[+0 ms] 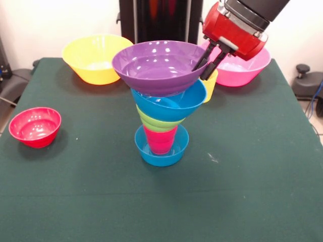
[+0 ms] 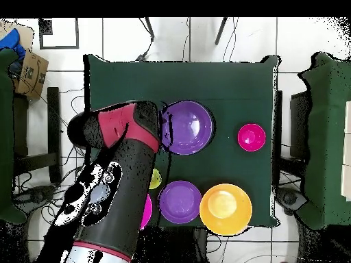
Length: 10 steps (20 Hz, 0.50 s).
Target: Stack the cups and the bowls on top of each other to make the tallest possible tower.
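- Centrally in the front view stood the tower: a small blue bowl as base on the green table, a red cup upright inside it, a lime green bowl on the cup, a medium blue bowl above that, and a purple bowl over it
- Upper layers leaned, the blue and purple bowls tilting toward the right of the frame
- At the upper right of the front view the red gripper came down from the top edge; its dark fingers lay against the right rim of the top purple bowl, one seemingly inside and one outside, but whether they clamped the rim could not be told
- Just behind that rim, right of the tower, a yellow cup peeked out
- A large yellow bowl sat at the upper left of the front view, a large pink bowl at the upper right behind the gripper, and a small red bowl at the left, well apart from the tower
- Overhead, the top purple bowl showed near the middle, the arm covering the left part of the table, with a second purple bowl and the yellow bowl side by side at the lower edge
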Available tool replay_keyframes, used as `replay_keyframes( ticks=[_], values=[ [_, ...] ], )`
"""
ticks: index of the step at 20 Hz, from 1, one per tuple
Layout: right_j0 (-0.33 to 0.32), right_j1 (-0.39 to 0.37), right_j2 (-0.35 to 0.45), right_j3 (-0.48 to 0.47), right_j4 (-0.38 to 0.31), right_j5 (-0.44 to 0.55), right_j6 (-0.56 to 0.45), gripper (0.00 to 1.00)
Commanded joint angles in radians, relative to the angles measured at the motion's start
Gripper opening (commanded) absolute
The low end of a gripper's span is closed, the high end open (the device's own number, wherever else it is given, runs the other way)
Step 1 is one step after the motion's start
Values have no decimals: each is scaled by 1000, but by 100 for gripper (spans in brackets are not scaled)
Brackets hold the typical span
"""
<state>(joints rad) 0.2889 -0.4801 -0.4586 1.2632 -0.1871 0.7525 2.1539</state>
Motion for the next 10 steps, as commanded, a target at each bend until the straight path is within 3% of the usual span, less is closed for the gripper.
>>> replay_keyframes(
  ticks=[1, 10],
  values=[
    [-15, 58, 104, 28, -32, -33, 32, 0],
    [-42, 38, 157, 62, 11, -35, 34, 0]
  ],
)
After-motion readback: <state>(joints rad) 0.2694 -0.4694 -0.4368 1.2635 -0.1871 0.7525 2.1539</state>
